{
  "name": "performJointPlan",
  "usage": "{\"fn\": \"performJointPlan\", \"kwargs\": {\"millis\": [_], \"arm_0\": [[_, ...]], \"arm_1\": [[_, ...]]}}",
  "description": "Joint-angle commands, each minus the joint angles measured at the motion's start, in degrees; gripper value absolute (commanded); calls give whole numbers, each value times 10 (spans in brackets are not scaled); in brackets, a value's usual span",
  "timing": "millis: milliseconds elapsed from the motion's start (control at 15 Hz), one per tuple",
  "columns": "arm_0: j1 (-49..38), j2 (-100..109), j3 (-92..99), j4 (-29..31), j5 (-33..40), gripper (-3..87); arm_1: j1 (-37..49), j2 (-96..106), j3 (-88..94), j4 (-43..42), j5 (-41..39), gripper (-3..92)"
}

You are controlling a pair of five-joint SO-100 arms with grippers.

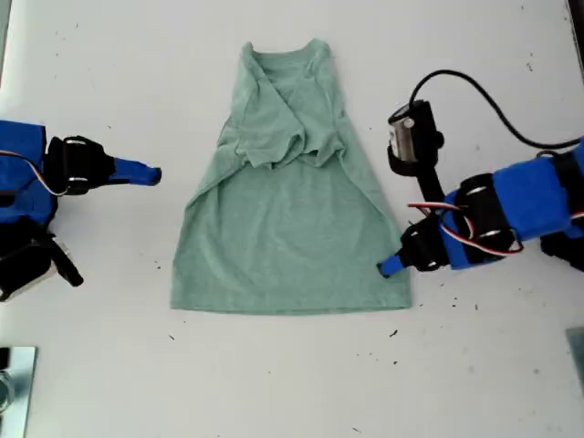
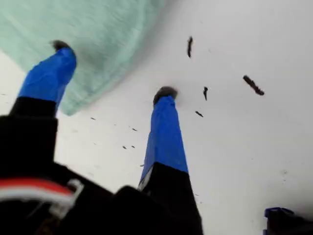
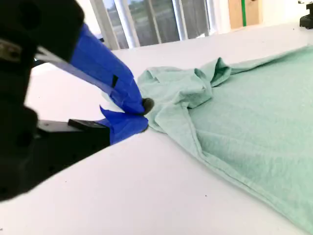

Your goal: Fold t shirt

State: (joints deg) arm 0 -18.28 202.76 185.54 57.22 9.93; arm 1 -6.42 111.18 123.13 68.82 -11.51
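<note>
The shirt (image 1: 290,196) lies mid-tabletop (image 1: 292,383), both sleeves already folded inward. My first gripper (image 2: 112,71), wide open, straddles the hem corner at the exterior view's right, one finger over cloth, one on bare tabletop. My second gripper (image 3: 139,113) sits nearly closed, holding nothing, beside the shirt's edge. Risk: closing now may pinch one layer only (or slide off), dragging the fold askew. No containers here.
</note>
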Motion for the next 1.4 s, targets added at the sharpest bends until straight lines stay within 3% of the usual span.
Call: {"fn": "performJointPlan", "kwargs": {"millis": [0,133,200,400,600,733,867,1067,1133,1200,1333], "arm_0": [[11,4,7,2,10,-3],[13,5,7,2,10,-3],[15,5,7,2,10,-3],[16,6,7,2,10,-3],[16,8,7,3,11,-3],[16,8,7,3,11,-3],[17,8,7,3,11,-3],[17,8,7,3,11,-3],[17,8,7,3,11,-3],[17,8,7,3,11,-3],[18,8,7,3,11,-3]], "arm_1": [[-18,-51,25,-109,13,240],[-28,-116,54,-177,25,20],[-35,-108,63,-187,25,9],[-15,3,-45,4,-18,4],[11,-11,-330,250,-91,4],[5,-123,-528,301,-134,4],[-2,-230,-651,275,-145,4],[-6,-325,-658,126,-142,3],[-5,-348,-629,84,-130,41],[-9,-378,-620,69,-122,228],[-16,-375,-641,94,-129,350]]}}
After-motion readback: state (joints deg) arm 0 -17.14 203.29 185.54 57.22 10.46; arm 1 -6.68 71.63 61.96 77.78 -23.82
